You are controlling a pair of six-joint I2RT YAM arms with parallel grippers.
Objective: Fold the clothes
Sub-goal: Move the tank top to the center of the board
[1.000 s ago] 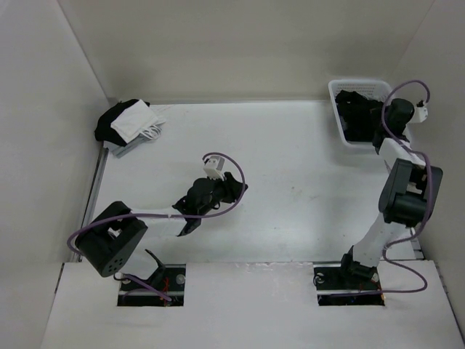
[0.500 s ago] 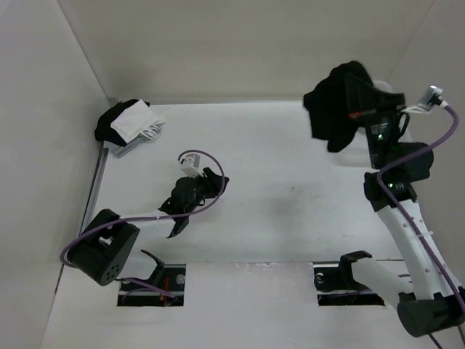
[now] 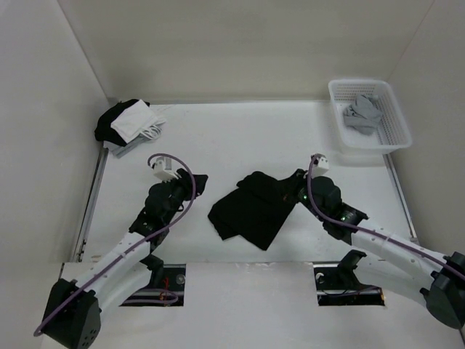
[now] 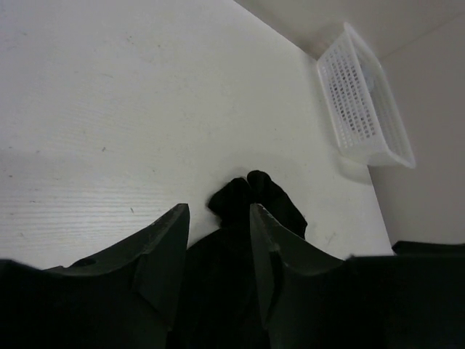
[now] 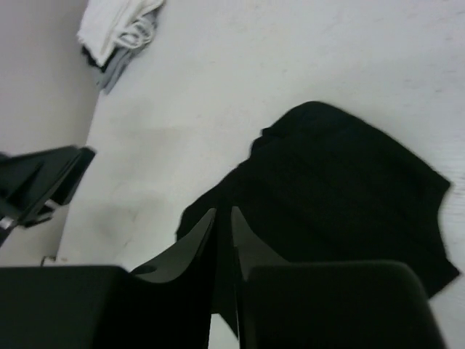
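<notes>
The clothes, a plain black T-shirt (image 3: pixel 251 211), lie crumpled in a heap on the middle of the white table. My right gripper (image 3: pixel 292 192) is raised at the shirt's right edge. In the right wrist view its fingertips (image 5: pixel 224 218) stand only a narrow slit apart with black cloth (image 5: pixel 341 182) in and beyond the slit; whether they still pinch it does not show. My left gripper (image 3: pixel 187 186) hovers just left of the heap, apart from it. It is open (image 4: pixel 218 218), and the shirt (image 4: pixel 243 196) shows ahead between its fingers.
A white basket (image 3: pixel 396 134) with a small light-grey garment (image 3: pixel 361 113) stands at the back right, also in the left wrist view as a basket (image 4: pixel 363 109). A black-and-white bundle (image 3: pixel 129 122) lies in the back left corner. Walls close in the table on three sides.
The right arm lifted the black shirt out of the basket, carried it high, then brought it down onto the table's middle. The left arm swung back and rose a little, moving left.
</notes>
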